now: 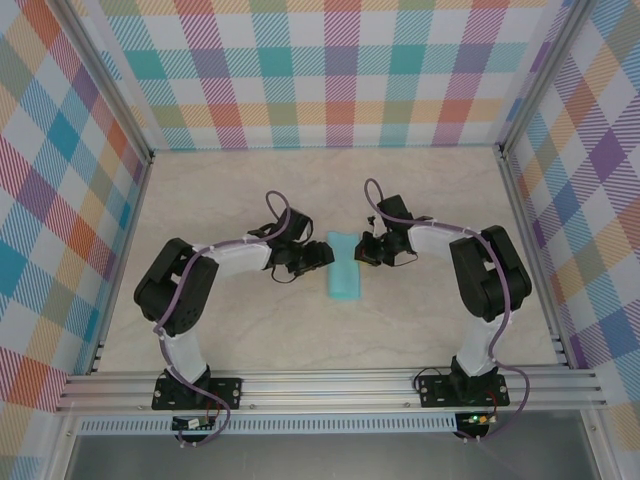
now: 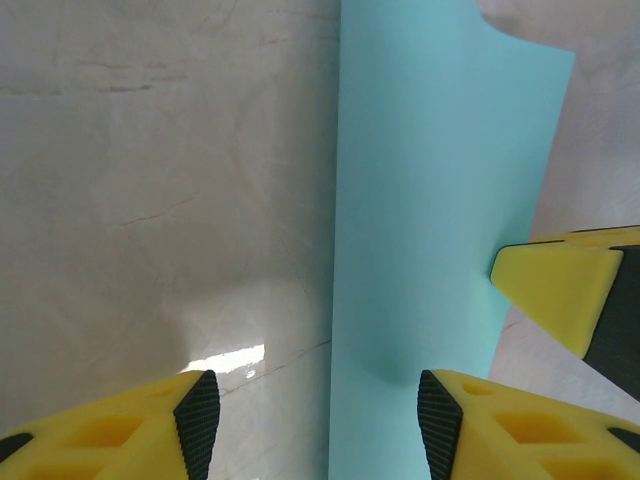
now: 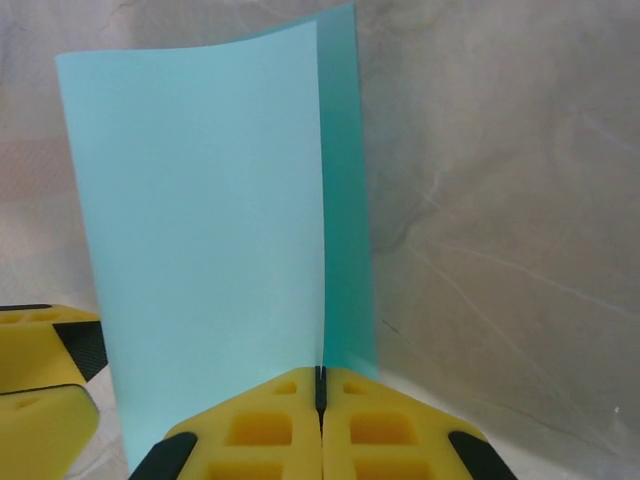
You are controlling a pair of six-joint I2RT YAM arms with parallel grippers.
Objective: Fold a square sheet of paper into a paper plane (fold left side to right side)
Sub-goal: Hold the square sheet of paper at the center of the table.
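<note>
Marbled beige tabletop (image 1: 300, 190) bears smooth teal paper (image 1: 343, 268) folded rectangular.

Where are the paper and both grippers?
paper (image 1: 343, 265), top view, middle of the folded sheet.
left gripper (image 2: 320, 415), left wrist view, gap between its open fingertips.
right gripper (image 3: 321, 385), right wrist view, seam between shut fingertips.

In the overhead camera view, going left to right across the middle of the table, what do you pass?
left arm → left gripper → folded teal paper → right gripper → right arm
</note>
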